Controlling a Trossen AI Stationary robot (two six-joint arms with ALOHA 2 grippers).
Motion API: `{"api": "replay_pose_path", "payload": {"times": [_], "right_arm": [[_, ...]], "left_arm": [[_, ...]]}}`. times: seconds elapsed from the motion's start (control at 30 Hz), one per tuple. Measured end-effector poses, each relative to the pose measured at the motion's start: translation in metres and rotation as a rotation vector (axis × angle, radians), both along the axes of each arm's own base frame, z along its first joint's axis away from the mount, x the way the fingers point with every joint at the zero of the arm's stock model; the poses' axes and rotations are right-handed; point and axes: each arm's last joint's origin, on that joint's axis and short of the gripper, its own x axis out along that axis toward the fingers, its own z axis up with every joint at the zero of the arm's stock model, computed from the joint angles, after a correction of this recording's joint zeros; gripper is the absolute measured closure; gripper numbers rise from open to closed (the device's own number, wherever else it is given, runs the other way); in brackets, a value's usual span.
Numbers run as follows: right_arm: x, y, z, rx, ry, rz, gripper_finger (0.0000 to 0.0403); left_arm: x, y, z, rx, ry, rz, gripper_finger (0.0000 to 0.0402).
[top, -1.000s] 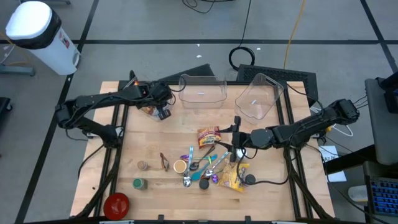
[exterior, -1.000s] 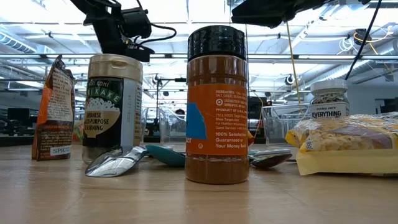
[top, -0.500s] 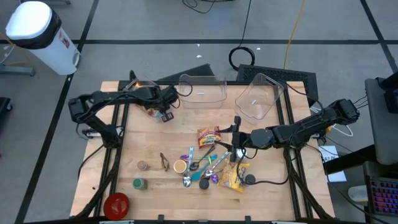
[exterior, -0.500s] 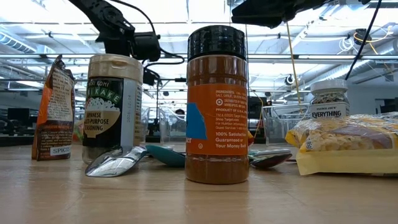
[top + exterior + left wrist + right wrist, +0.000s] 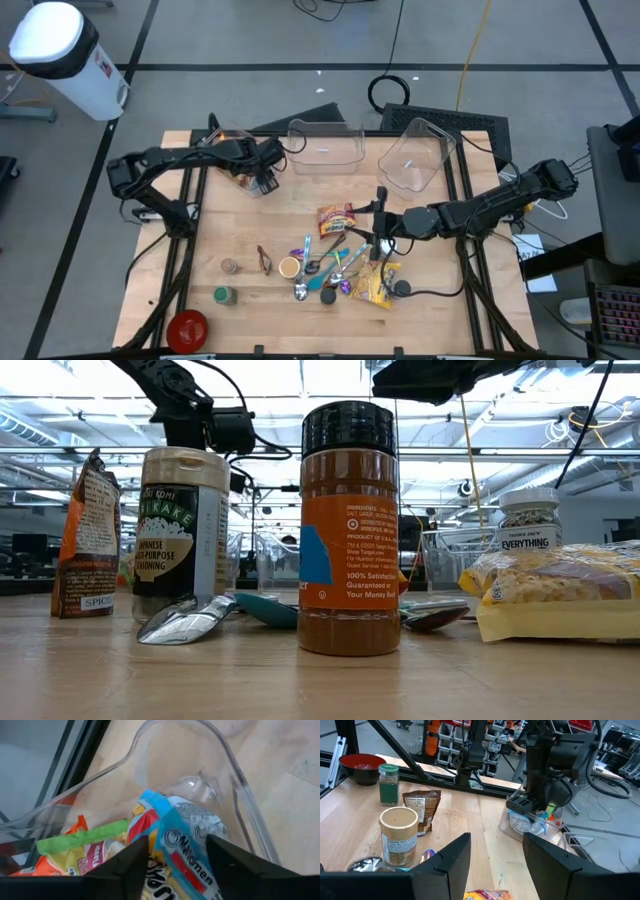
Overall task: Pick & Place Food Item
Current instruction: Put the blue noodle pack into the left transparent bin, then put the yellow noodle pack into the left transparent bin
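Note:
My left gripper (image 5: 177, 851) hangs open over a clear bin (image 5: 239, 780) at the table's far left, fingers slanting down into it. A blue, white and red noodle packet (image 5: 186, 837) lies in the bin below and between the fingers, beside an orange packet with a green strip (image 5: 82, 845). In the high view this gripper (image 5: 265, 180) is at the bin's right side. I cannot see that a finger touches the packet. My right gripper (image 5: 380, 222) waits open and level above the table's middle, with nothing between its fingers (image 5: 492, 865).
Two more clear bins (image 5: 325, 145) (image 5: 415, 155) stand at the far edge. Mid-table lie a brown packet (image 5: 337, 218), spoons (image 5: 325, 268), a yellow bag (image 5: 375, 285) and spice jars (image 5: 289, 267) (image 5: 228, 266) (image 5: 222, 295). A red bowl (image 5: 187, 328) sits near left.
My left gripper has sunk toward the clear bin at the far left and shifted slightly toward the table's right, most of it in the first half second. My right arm has kept still.

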Motion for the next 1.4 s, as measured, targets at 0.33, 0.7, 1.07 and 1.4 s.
{"api": "replay_pose_path", "payload": {"times": [0.33, 0.7, 1.07, 1.4], "right_arm": [[0.0, 0.0, 0.0, 0.0, 0.0, 0.0, 0.0232], [0.0, 0.0, -0.002, -0.006, 0.019, -0.001, 0.0232], [-0.001, 0.0, -0.005, -0.008, 0.048, 0.001, 0.0231], [-0.001, 0.0, -0.004, 0.001, 0.042, -0.001, 0.0231]], "left_arm": [[-0.013, -0.012, 0.03, 0.021, -0.095, -0.037, 0.0117], [-0.031, -0.049, 0.078, -0.05, -0.591, -0.352, 0.0117], [-0.073, -0.09, 0.049, 0.061, -1.036, -0.549, 0.011], [-0.114, -0.109, 0.051, 0.068, -1.228, -0.594, 0.011]]}}
